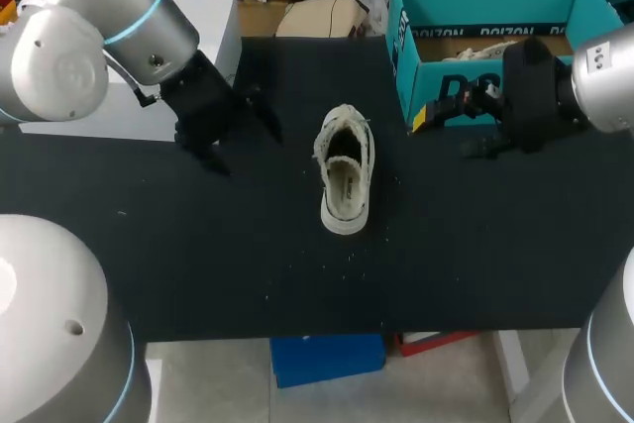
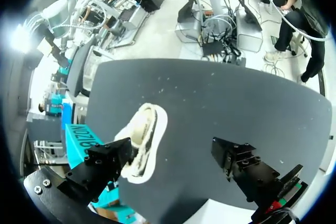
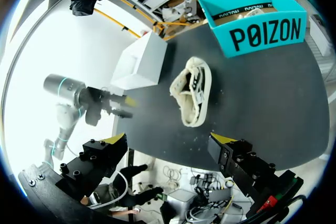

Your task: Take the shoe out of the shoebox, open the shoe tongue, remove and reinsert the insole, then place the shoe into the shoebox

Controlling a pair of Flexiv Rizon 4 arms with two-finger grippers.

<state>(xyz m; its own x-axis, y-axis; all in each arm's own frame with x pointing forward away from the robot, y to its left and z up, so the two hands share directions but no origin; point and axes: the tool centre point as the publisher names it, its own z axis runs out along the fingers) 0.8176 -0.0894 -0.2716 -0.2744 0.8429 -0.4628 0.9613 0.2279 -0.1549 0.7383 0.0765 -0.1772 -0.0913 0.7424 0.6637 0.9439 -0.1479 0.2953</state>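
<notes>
One cream low-top fabric shoe (image 1: pixel 345 170): out of its box, sole down at the middle of the black table (image 1: pixel 198 264). Its long axis runs from far edge to near edge, with the heel apparently nearest you.

One teal cardboard shoebox (image 1: pixel 426 76): open, at the far right.

One white box (image 1: pixel 218 27): at the far left.

Two claws: your left gripper (image 1: pixel 246 146) and right gripper (image 1: pixel 446 136) are both spread wide and hold nothing. They flank the shoe's far half, and neither is plainly nearer. For the tongue, expect to close in from both sides, across the long axis.
</notes>
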